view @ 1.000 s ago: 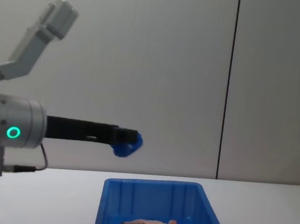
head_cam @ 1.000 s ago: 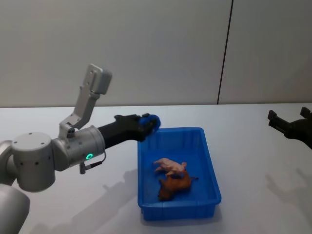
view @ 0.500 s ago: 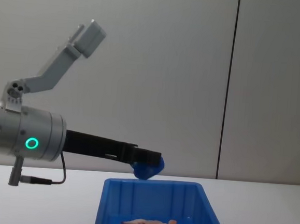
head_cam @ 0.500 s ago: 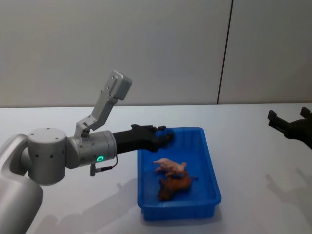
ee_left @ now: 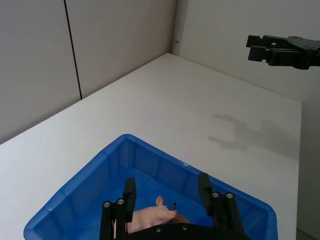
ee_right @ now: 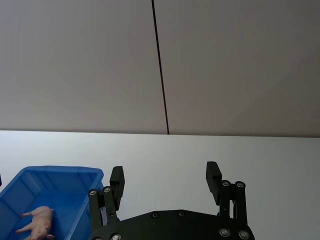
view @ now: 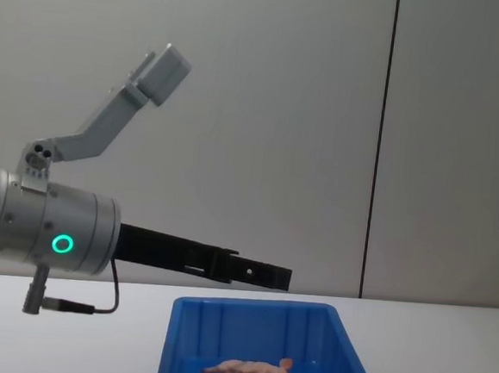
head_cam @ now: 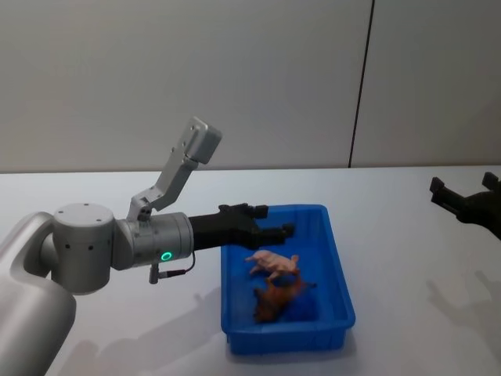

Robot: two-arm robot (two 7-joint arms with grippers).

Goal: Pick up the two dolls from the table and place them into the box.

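Table: white top, carrying the box. Risk: none arising from it at present.

Box: blue bin, sitting on the table with both dolls lying inside it. Risk: the left arm is reaching low across the box's left rim; any drop or sideways swing looks liable to knock the wall and shove the box.

Left gripper: hovering over the far part of the box, arm stretching in roughly level from the box's left side. Fingers standing spread and holding nothing, with the pale doll lying below them. Risk: a descent here could catch a doll and drag it back out.

Right gripper: hanging well to the right of the box, above the table, fingers wide apart and empty.

Brown doll: lying near the box's near end, seemingly touching the pale one.

Pale doll: lying mid-box, just beyond the brown doll.
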